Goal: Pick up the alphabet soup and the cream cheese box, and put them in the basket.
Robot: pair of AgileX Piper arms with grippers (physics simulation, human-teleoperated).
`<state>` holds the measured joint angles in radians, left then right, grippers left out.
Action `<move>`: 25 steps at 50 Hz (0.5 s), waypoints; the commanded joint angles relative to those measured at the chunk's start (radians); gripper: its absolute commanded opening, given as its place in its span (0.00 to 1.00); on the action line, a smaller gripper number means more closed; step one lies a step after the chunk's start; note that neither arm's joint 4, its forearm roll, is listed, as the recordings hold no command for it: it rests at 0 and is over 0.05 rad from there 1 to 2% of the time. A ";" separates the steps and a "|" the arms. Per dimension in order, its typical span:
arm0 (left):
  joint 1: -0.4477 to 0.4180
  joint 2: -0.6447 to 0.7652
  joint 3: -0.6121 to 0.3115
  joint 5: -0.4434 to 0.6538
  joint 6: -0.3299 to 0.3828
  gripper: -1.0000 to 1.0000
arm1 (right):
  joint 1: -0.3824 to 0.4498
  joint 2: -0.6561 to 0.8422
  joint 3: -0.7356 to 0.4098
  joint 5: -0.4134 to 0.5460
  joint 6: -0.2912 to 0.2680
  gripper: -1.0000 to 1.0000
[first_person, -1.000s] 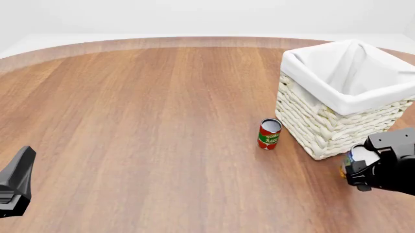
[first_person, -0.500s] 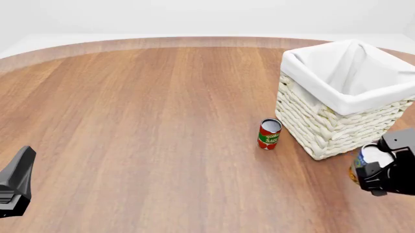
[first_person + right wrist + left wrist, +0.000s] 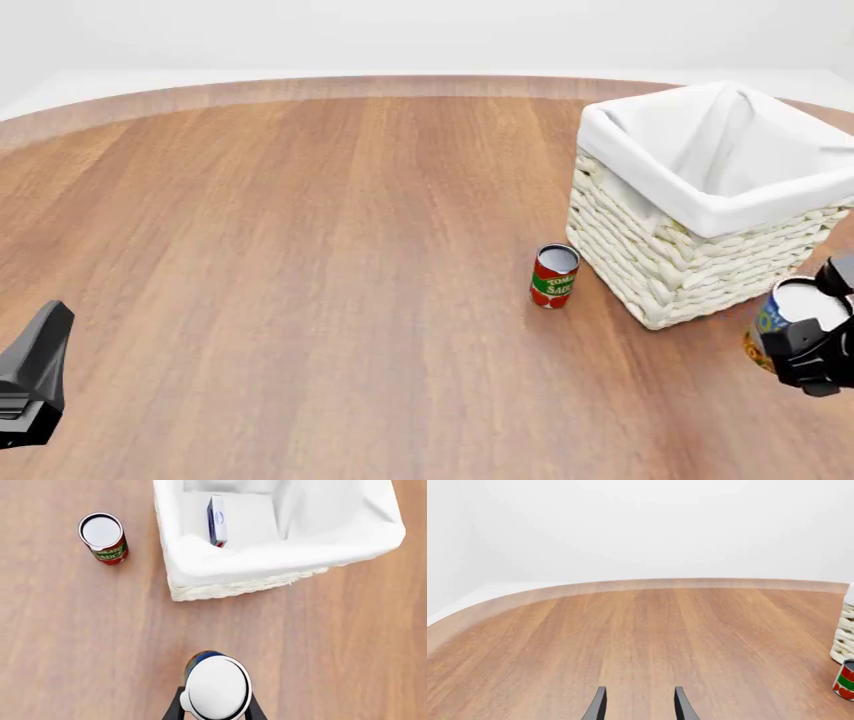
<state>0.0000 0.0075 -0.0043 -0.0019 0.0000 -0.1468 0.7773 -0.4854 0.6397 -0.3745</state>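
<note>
Left wrist view: left gripper (image 3: 638,707) fingers parted, nothing between them, over bare wooden table (image 3: 640,635). Front view: right gripper (image 3: 817,352) at near right, clamped on the alphabet soup (image 3: 787,322), near the basket (image 3: 667,265); 1 tomato sauce can (image 3: 554,276) stands left of the basket. Right wrist view: cream cheese box (image 3: 216,520) on edge inside the basket.

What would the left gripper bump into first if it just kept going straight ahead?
Probably nothing: ahead of the left gripper lies only bare table. The tomato sauce can and basket sit off to the side.
</note>
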 commanded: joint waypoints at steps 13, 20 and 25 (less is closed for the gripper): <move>0.000 0.000 0.000 0.000 0.000 1.00 | -0.001 -0.065 -0.182 0.169 -0.023 0.00; 0.000 0.000 0.000 0.000 0.000 1.00 | -0.002 -0.060 -0.232 0.191 -0.025 0.00; 0.000 0.000 0.000 0.000 0.000 1.00 | 0.002 -0.062 -0.264 0.213 -0.021 0.00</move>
<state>0.0000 0.0075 -0.0043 -0.0019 0.0000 -0.1479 0.7234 -0.6747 0.8094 -0.4138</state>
